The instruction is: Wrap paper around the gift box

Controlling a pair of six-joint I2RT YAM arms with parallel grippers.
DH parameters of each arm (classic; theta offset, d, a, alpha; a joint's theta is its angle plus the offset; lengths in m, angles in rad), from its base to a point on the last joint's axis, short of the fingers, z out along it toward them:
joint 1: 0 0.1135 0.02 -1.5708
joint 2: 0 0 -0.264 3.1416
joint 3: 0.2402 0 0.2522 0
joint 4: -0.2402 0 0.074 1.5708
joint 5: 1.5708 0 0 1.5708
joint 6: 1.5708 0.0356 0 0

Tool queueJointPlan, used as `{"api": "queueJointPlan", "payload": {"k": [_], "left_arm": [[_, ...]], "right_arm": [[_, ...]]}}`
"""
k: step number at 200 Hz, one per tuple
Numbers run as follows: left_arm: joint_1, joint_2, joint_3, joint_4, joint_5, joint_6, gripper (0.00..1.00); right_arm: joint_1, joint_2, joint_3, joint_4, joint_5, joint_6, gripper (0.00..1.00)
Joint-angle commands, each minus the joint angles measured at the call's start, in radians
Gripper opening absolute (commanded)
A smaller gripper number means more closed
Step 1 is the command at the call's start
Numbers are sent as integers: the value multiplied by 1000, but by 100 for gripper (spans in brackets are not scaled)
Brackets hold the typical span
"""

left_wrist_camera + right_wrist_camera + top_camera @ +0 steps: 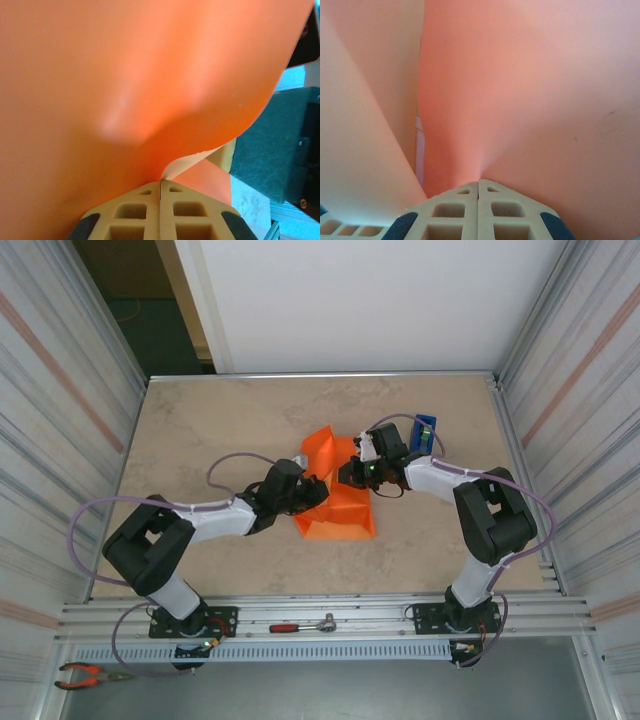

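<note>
The orange paper [338, 518] lay partly folded up at the centre of the beige tabletop [200, 430]. The left gripper [160, 189] was pinched shut on its 9 o'clock edge. The right gripper [479, 186] was clamped tight on a raised fold near 1 o'clock.

The paper [335, 512] is thin, smooth and matt, softly creased. The tabletop [220, 430] looks like mottled, matt stone. The left end effector [160, 186] and right end effector [479, 184] are pale matt plastic, moulded as a lattice. The rail [330, 608] along the tabletop's near edge is brushed metal.
</note>
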Motion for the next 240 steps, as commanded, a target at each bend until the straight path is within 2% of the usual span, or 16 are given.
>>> {"api": "queueJointPlan", "payload": {"k": [1,64,129,196,240], "left_arm": [[10,40,2,-88,-14,-33,0],[10,83,47,-228,-17,-46,0],[10,95,39,-222,-10,-54,0],[8,73,45,-225,9,-40,0],[49,-36,102,-347,81,48,0]], "right_arm": [[-1,48,-34,-125,61,13,0],[-31,17,86,-195,-2,9,0],[-141,38,225,-272,-34,-32,0],[-127,134,219,-244,-18,-40,0],[-133,131,176,-233,2,-43,0]]}}
